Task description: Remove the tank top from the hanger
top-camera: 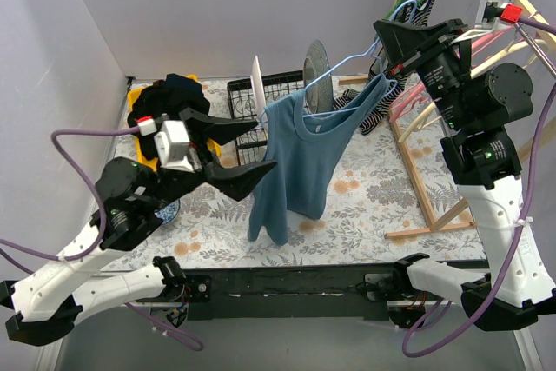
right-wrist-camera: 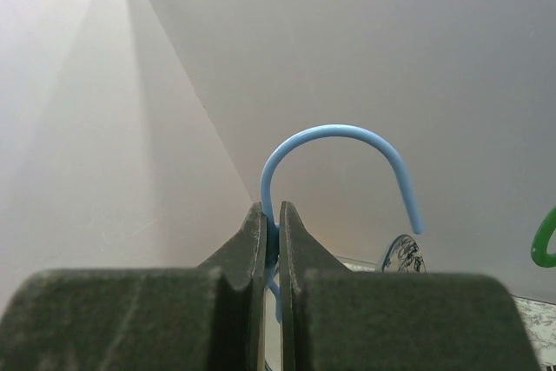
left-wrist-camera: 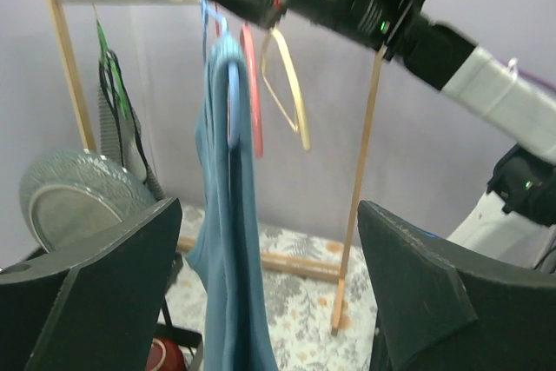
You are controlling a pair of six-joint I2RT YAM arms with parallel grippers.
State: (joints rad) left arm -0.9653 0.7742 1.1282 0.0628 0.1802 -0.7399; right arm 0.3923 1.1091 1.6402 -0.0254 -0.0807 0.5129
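Fabric fills the far-left corner: a crumpled heap of dark clothes [top-camera: 174,93] in a yellow plastic bin [top-camera: 143,159]. Just right of it is the left end effector [top-camera: 263,145]. Its two black wedge-shaped fingers [left-wrist-camera: 95,293] are spread wide and hold nothing, and their tips are near the left edge of the blue knit tank top [top-camera: 300,158].

Behind them, a black wire dish rack [top-camera: 241,93] holds a white plate [top-camera: 257,84] on edge and a round grey plate [top-camera: 317,62].

The tank top hangs limp in soft vertical folds from a thin light-blue wire hanger [top-camera: 343,65], in mid-air above the floral-patterned counter [top-camera: 365,188]. Its straps are draped over the hanger's arms.

Just below the hanger's curved hook, the right end effector [right-wrist-camera: 271,215] is pressed together, pinching the wire between its flat dark pads.

Further right, a pale wooden clothes rail [top-camera: 417,175] carries a pink hanger [left-wrist-camera: 252,84], a yellow hanger [left-wrist-camera: 293,84] and a striped garment [top-camera: 373,112].
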